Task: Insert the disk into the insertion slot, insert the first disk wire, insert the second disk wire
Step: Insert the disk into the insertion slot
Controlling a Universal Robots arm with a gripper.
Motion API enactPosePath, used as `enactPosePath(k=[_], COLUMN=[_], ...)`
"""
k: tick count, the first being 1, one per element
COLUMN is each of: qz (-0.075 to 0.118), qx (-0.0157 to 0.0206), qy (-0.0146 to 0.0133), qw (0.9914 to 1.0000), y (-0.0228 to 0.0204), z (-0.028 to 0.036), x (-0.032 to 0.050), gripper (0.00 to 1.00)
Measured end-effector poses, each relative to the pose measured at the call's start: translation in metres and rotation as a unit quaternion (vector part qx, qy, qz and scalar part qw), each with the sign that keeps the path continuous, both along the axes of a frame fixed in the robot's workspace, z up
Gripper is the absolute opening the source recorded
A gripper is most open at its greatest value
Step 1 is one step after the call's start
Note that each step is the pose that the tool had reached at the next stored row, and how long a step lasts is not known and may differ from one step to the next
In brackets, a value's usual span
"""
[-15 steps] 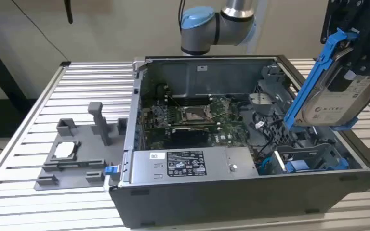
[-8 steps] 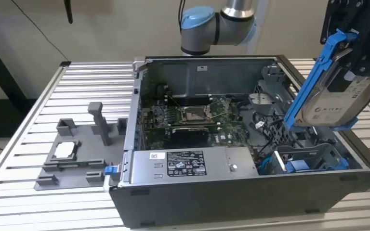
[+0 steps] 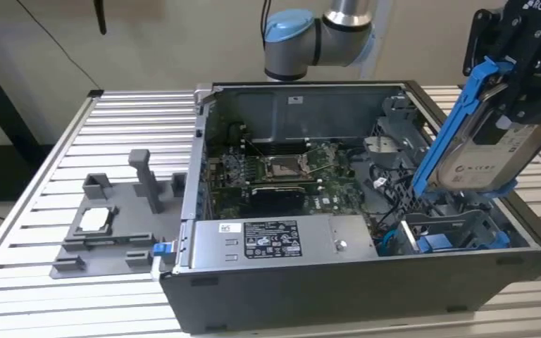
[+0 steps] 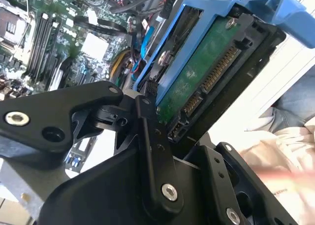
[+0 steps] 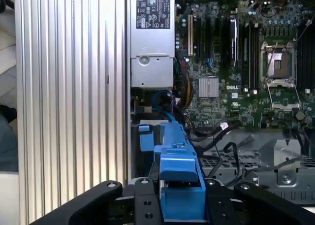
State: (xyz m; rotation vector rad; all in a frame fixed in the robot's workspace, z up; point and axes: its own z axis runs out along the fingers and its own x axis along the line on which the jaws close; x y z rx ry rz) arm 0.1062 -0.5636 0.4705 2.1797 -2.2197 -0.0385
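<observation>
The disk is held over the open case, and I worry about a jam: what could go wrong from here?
The tool holds the disk tilted above the narrow insertion slot; its blue carrier could catch on the cage's edge. Loose black cables lie beside the slot and might get pinched under the disk. The grip is at one end, so the disk may pivot on contact.

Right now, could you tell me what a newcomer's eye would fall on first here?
The blue-framed disk stands out, held tilted by the gripper above the slot at the exterior view's right. Next comes the open case, its green motherboard bare in the middle.
</observation>
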Motion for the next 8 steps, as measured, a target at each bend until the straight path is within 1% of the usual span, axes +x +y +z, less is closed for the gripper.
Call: enactPosePath(k=[8], qz=[0.0], qx=[-0.0001], qy=[0.0], qw=[1.0], y=[-0.0003], z=[-0.0094], x=[0.0], gripper=[0.33])
